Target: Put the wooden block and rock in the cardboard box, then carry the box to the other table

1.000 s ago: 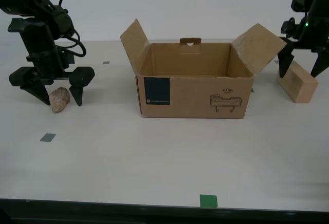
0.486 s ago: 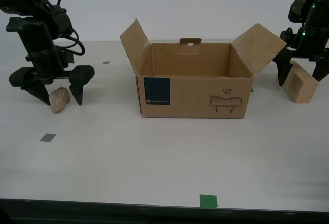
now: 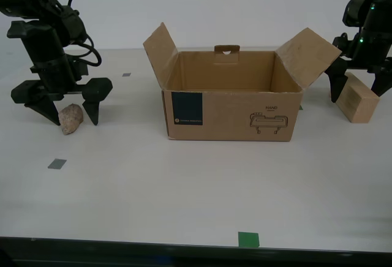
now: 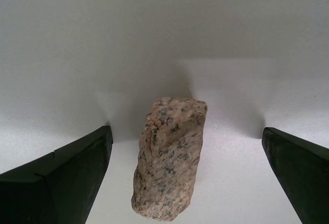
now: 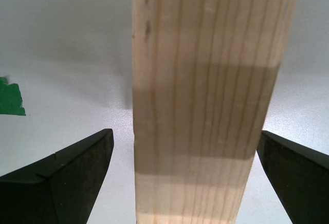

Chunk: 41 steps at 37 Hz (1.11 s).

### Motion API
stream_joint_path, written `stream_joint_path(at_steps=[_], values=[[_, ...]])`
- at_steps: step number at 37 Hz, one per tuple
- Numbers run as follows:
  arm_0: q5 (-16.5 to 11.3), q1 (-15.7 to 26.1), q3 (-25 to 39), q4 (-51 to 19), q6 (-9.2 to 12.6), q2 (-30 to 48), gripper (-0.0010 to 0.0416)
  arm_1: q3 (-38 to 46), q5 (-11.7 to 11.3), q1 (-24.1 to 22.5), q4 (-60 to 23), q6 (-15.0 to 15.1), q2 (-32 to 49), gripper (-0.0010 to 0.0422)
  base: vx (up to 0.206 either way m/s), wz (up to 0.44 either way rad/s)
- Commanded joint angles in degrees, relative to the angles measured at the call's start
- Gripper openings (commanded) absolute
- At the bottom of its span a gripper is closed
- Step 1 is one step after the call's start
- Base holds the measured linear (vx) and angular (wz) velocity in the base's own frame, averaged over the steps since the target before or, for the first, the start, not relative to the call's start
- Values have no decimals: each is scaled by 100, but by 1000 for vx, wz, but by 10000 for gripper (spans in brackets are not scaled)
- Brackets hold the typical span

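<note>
Seen from the exterior view: cardboard box (image 3: 229, 98) standing mid-counter (image 3: 184, 187), flaps spread, interior bare as far as visible, dark teal label at the front corner toward the exterior view's left and the line drawing with "HAND" toward the exterior view's right. Off to the exterior view's left, rock (image 3: 71, 118) lying on the counter, well apart from the box, with my second claw (image 3: 64, 109) set down over it, fingers spread wide to either side. Off to the exterior view's right, wooden block (image 3: 356, 99) resting on the counter just past the box's open flap, my first claw (image 3: 358, 89) straddling it, likewise spread; far finger partly cut by the frame edge.

Only in the second wrist view: rock (image 4: 169, 157) speckled pink and grey, standing lengthwise between the two dark fingers (image 4: 59, 178), clear counter showing on both sides, so no contact. Claw gaping, gripping nothing.

Only in the first wrist view: block (image 5: 205, 100) filling the middle, straight grain lines running along it, a band of shadow across it, a gap of counter between it and the left finger (image 5: 61, 180) only, the right fingertip right at its edge. Claw wide, nothing clamped. Scrap of green tape (image 5: 10, 98) on the counter beside it; another green tape mark (image 3: 248, 239) and a grey square (image 3: 56, 163) visible near the counter's front in the exterior view alone.
</note>
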Motion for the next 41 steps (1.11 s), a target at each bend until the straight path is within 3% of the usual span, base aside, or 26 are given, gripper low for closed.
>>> stream_joint_path(at_steps=[1, 25, 41], values=[[-15, 0, -2, 4, 0, -4, 377, -11, 44, -7, 35, -42, 22, 390, 0, 0], [-15, 2, -2, 11, 0, -4, 275, -11, 42, -4, 166, -129, 22, 328, 0, 0], [-15, 4, -2, 13, 2, -4, 150, -11, 42, -7, 219, -343, 22, 234, 0, 0]])
